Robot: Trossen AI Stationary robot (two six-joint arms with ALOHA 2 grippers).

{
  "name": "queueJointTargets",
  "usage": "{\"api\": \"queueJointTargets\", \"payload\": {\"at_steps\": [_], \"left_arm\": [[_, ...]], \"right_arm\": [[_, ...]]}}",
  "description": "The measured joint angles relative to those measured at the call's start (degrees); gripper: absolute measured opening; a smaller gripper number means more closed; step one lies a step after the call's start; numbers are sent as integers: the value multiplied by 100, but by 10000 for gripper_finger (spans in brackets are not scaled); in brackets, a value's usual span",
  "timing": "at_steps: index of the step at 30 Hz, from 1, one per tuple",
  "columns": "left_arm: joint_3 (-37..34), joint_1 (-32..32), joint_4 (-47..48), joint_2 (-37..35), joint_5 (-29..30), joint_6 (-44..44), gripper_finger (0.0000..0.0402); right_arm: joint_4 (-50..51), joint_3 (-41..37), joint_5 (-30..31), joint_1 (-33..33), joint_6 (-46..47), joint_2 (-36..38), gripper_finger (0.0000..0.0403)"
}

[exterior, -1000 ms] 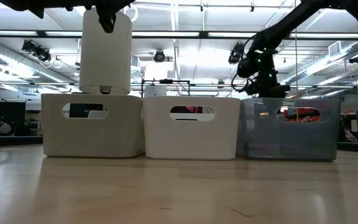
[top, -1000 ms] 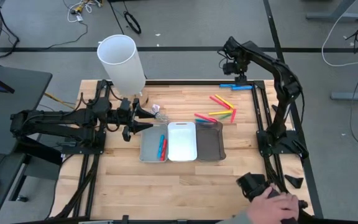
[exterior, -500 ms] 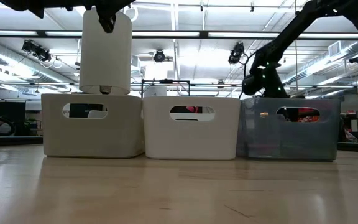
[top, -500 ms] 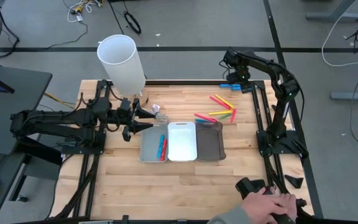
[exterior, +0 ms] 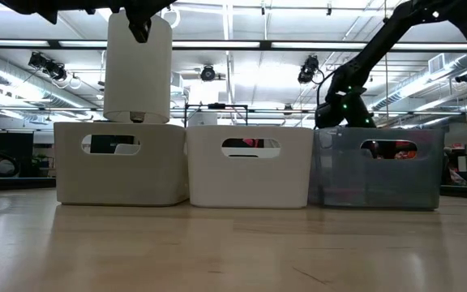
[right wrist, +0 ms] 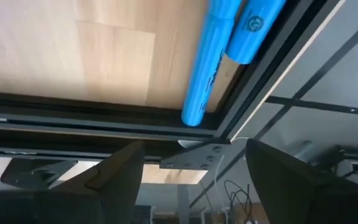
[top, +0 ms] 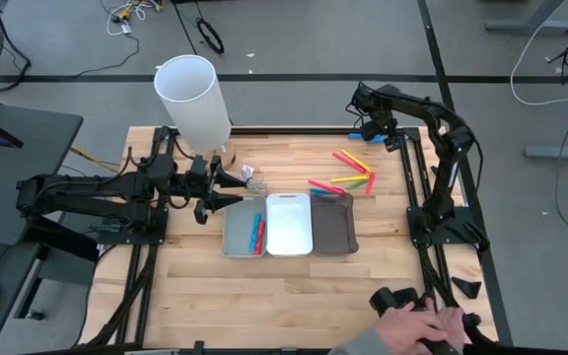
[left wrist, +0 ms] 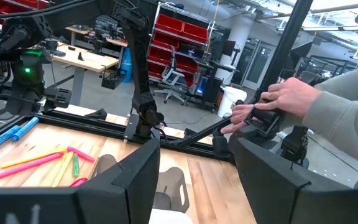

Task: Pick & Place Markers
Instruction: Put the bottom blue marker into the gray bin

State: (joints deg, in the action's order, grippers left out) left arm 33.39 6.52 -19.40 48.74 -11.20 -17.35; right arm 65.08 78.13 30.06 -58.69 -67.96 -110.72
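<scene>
Two blue markers [right wrist: 213, 56] lie side by side in the table's far right corner, against the black frame rail [right wrist: 104, 115]. My right gripper [top: 369, 129] hangs just above them, tipped downward and open, its fingers [right wrist: 120, 177] short of the markers. Pink, yellow and red markers [top: 348, 176] lie loose on the wood right of centre. A blue and a red marker [top: 257, 234] lie in the grey tray [top: 237, 237]. My left gripper [top: 227, 187] waits open and level beside the grey tray's far left corner.
A white tray [top: 288, 225] and a dark tray [top: 332, 223] stand in a row beside the grey one. A tall white cylinder [top: 193, 99] stands at the far left. A person's hand [top: 417, 325] holds a controller at the near right edge.
My right gripper has come down toward the blue markers in the far right corner, tipping further downward and rolling, and has stayed open. The person's hand at the near right edge has shifted a little to the left.
</scene>
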Motion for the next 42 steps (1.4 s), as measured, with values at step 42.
{"api": "queueJointTargets", "payload": {"at_steps": [42], "left_arm": [[0, 0, 1, 1, 1, 1, 213]], "right_arm": [[-350, 13, -169, 315, 452, -1075, 218]]}}
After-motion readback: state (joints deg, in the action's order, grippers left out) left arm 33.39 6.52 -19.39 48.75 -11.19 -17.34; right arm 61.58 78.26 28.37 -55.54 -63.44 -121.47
